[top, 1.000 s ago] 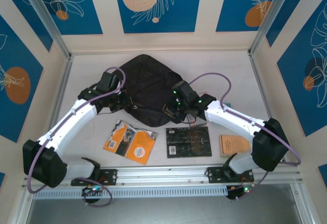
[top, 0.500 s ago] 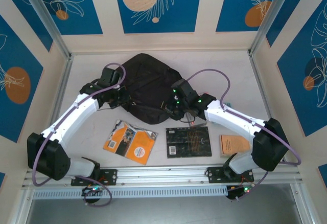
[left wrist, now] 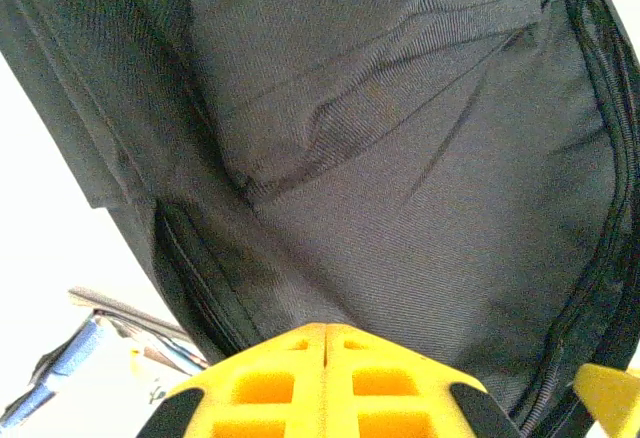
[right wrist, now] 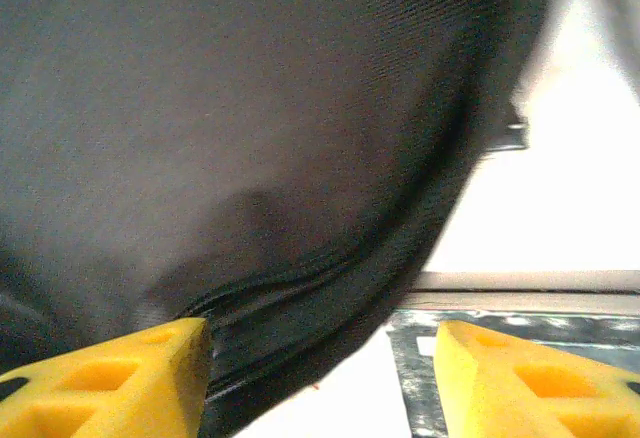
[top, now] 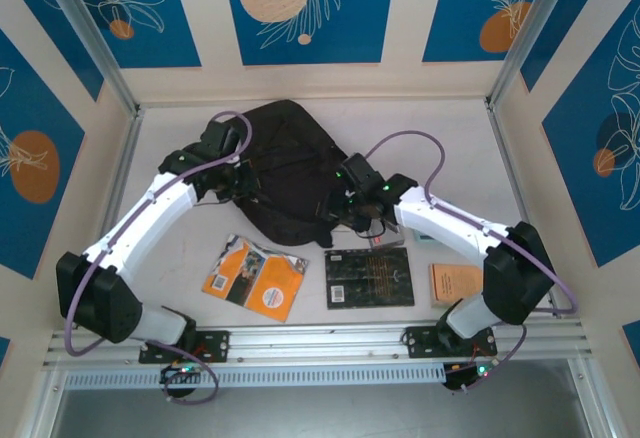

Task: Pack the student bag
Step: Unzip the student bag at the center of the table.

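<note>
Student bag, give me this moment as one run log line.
student bag: on table | left gripper: shut at bag's fabric | right gripper: open at bag's edge | orange book, black book, tan book: unpacked

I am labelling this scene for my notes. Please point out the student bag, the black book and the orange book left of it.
student bag (top: 290,153), top external view, middle of its black fabric.
black book (top: 368,276), top external view, centre of its cover.
orange book (top: 255,276), top external view, centre of its cover.

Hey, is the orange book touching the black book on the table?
Apart. The top view shows a strip of bare table between the orange book and the black book.
</note>
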Action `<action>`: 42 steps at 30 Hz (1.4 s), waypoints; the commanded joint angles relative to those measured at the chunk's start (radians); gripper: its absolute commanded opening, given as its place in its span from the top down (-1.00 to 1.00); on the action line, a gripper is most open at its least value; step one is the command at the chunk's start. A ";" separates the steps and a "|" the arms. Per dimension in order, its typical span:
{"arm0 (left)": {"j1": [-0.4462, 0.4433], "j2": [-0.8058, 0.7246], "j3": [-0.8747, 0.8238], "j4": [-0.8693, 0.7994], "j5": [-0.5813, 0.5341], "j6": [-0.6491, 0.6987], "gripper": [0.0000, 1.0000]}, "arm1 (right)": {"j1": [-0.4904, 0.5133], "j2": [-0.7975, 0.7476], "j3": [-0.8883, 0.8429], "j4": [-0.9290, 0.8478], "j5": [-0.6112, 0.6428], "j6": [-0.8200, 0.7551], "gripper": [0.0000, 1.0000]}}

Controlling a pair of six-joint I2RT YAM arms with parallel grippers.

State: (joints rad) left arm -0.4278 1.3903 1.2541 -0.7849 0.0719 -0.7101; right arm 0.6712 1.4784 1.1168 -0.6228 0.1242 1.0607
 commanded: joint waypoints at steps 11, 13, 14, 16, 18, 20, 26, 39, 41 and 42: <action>-0.156 -0.134 -0.046 0.090 0.053 -0.292 1.00 | 0.066 -0.249 -0.091 -0.022 -0.070 0.551 -0.33; -0.186 -0.141 -0.052 0.105 0.045 -0.327 1.00 | 0.086 -0.243 -0.093 -0.010 -0.075 0.598 -0.38; -0.206 -0.143 -0.055 0.112 0.043 -0.340 1.00 | 0.090 -0.238 -0.099 0.002 -0.079 0.620 -0.43; -0.237 -0.140 -0.060 0.117 0.037 -0.363 1.00 | 0.094 -0.225 -0.110 0.034 -0.081 0.657 -0.50; -0.268 -0.137 -0.064 0.118 0.025 -0.375 1.00 | 0.093 -0.200 -0.107 0.061 -0.079 0.675 -0.50; -0.293 -0.139 -0.073 0.121 0.011 -0.383 1.00 | 0.091 -0.163 -0.090 0.086 -0.067 0.669 -0.49; -0.297 -0.148 -0.063 0.061 -0.058 -0.332 1.00 | 0.075 -0.052 -0.055 0.074 -0.024 0.636 0.15; -0.154 -0.012 0.016 -0.013 -0.069 -0.167 1.00 | 0.123 0.020 -0.073 0.015 0.043 0.396 1.00; -0.135 0.000 0.021 -0.013 -0.069 -0.144 1.00 | 0.131 0.032 -0.075 0.010 0.043 0.374 1.00; -0.123 0.006 0.024 -0.017 -0.072 -0.133 1.00 | 0.133 0.040 -0.077 0.007 0.042 0.364 1.00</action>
State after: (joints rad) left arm -0.5987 1.3922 1.2285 -0.7910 0.0402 -0.9051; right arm 0.7944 1.4937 1.0435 -0.5175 0.1261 1.5055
